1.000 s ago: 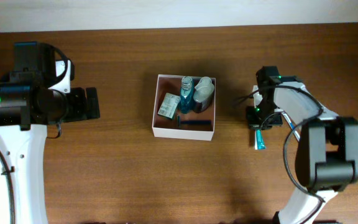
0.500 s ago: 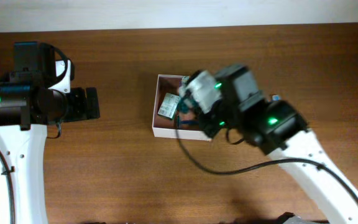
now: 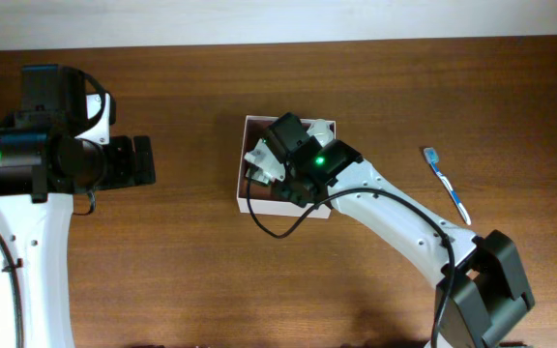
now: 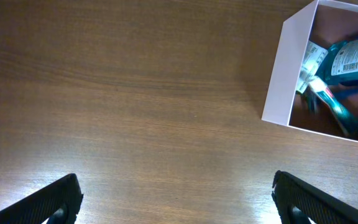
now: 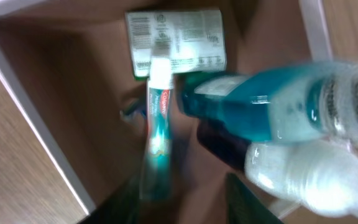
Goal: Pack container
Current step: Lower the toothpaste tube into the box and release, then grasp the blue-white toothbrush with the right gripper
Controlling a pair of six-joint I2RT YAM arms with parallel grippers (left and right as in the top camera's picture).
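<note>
Wooden table (image 3: 162,271) — container (image 4: 289,68), toothbrush (image 3: 448,186)

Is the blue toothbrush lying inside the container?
No, the toothbrush lies on the table, apart from the container.

Overhead, soft even light falls on the brown wooden table (image 3: 162,271), with only faint shadows. The left wrist view is crisp, with pale glare patches low on the wood. The right wrist view is smeared: the translucent teal bottle (image 5: 272,106) and the red-and-teal toothpaste tube (image 5: 157,137) are both blurred.
</note>
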